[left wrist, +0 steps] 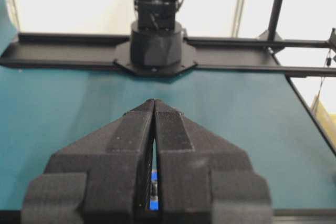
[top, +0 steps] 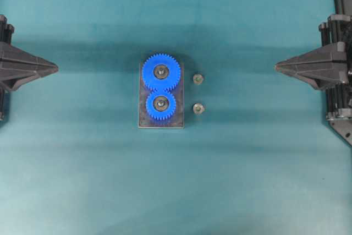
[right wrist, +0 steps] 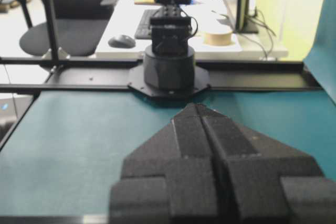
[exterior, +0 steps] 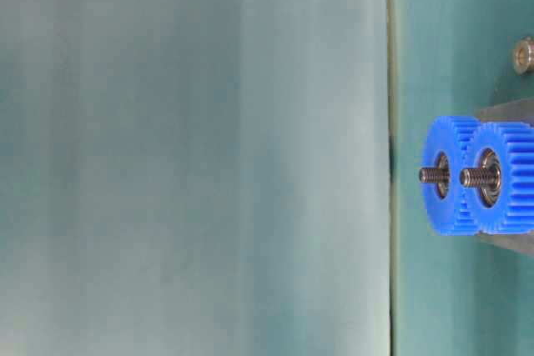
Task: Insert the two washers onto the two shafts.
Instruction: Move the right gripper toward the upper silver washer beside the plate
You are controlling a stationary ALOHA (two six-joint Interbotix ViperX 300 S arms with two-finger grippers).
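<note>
Teal mat (top: 82,180): washers (top: 198,78) lie just beside the gears (top: 161,71), on my closed, empty right gripper's (top: 276,68) side; my left gripper (top: 56,67) is closed too.

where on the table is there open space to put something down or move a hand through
Bare mat lies between the left end effector and the gear plate, between the two washers and the right end effector, and across the strips above and below the plate. It is crowded only at the center: meshed blue gears, with the washers close beside them.
</note>
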